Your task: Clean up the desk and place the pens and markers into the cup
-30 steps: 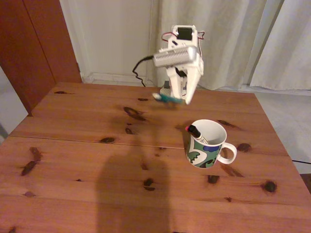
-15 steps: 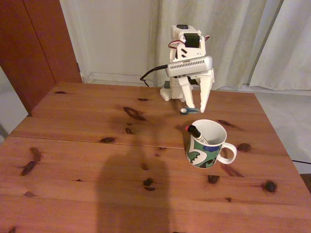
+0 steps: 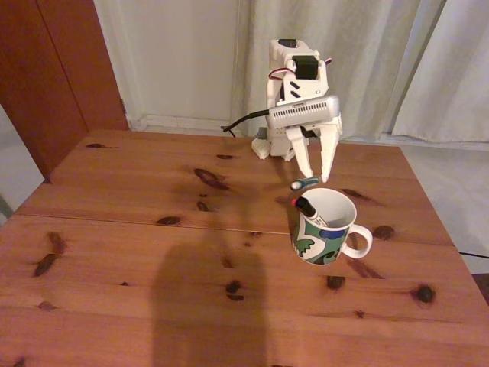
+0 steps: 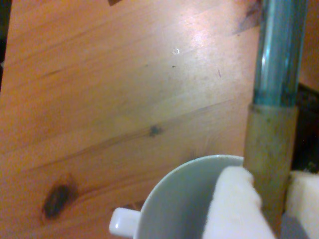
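The teal-green pen (image 3: 305, 183) shows most of its length in the fixed view, held crosswise at the fingertips above the cup's (image 3: 325, 227) back rim. Wrist view cuts the cup (image 4: 174, 199) off at the bottom edge; its contents aren't readable there. Jaws are closed down on the teal-green pen (image 4: 275, 74), white finger pad (image 4: 233, 204) pressed against the barrel. Black pen (image 3: 306, 208) with red end leans inside the cup. Arm folded upright at the desk's (image 3: 153, 252) far edge, fingers pointing down over the cup.
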